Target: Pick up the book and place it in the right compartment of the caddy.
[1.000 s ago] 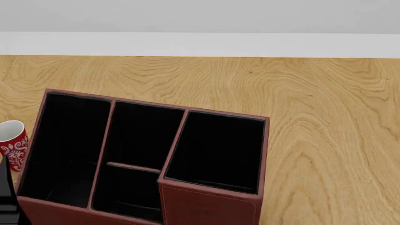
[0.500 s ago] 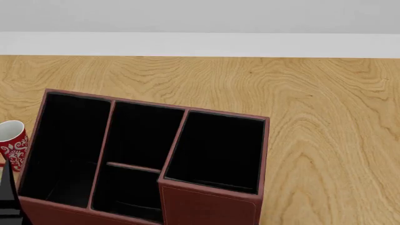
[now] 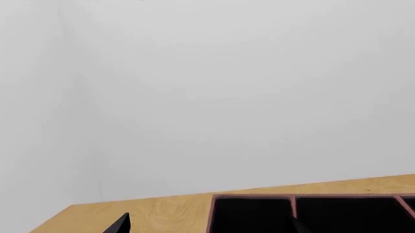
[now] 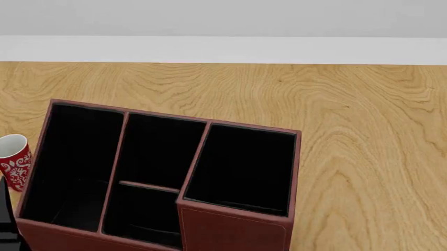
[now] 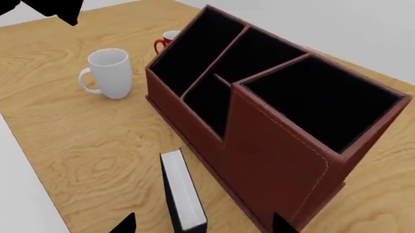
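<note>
Book not picked up yet; whole task left.
Book (image 5: 182,194) stands on the worktop (image 5: 84,145) just beside the caddy (image 5: 272,160) front wall; right compartment (image 4: 244,167) holds nothing. Right end effector (image 5: 204,223) hovers over the book, only fingertips visible, spread apart, gripping nothing. Left one: can't tell. White mug (image 5: 109,73) and red mug (image 4: 14,162) sit well apart from the book.
</note>
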Robot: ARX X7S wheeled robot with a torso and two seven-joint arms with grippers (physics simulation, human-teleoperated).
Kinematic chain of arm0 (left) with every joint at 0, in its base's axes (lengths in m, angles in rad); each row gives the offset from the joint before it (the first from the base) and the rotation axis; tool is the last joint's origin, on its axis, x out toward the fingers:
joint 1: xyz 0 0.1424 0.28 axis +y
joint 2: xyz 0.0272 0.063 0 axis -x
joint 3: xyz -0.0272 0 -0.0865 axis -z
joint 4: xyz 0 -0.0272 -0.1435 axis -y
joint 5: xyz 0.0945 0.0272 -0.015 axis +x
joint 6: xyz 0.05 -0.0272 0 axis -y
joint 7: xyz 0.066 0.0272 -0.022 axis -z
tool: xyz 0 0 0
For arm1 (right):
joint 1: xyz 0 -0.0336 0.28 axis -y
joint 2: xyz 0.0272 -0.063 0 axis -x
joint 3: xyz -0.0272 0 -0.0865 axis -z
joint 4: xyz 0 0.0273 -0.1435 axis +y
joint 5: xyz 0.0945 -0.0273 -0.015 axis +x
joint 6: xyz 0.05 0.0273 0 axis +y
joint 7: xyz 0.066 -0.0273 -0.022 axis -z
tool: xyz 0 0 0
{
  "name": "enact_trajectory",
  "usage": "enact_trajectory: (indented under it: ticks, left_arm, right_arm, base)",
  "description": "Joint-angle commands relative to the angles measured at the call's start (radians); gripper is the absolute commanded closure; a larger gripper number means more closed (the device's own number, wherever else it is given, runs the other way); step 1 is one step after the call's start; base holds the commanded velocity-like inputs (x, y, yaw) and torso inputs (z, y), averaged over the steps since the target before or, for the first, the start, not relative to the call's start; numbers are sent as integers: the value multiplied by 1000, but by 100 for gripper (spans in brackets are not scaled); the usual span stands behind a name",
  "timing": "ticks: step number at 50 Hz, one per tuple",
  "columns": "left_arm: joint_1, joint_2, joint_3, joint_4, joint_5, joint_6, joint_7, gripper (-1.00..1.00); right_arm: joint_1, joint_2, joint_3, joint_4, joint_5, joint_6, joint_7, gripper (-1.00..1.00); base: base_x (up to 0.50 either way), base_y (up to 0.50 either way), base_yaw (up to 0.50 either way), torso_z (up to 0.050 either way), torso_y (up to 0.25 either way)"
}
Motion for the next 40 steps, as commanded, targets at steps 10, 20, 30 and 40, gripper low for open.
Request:
enact_trajectory:
  ticks: [10,20,30,40]
  left_arm:
    - [0,-3,10,13,3,-5,-12,-100]
    - [21,-5,13,27,7,2,-20,-100]
    - [27,-11,3,38,-3,-9,-22,-100]
    - [49,-10,0,58,-4,-14,-35,-100]
  right_arm:
    - [167,-173,78,84,97,302,-104,-100]
    - [162,-239,68,161,70,305,-131,-100]
    - [180,-305,49,218,74,365,-160,-100]
    - [214,-339,34,220,77,439,-173,-100]
  base:
    - [0,0,0,0,0]
    - [0,0,0,0,0]
    - [0,0,0,0,0]
    - [0,0,0,0,0]
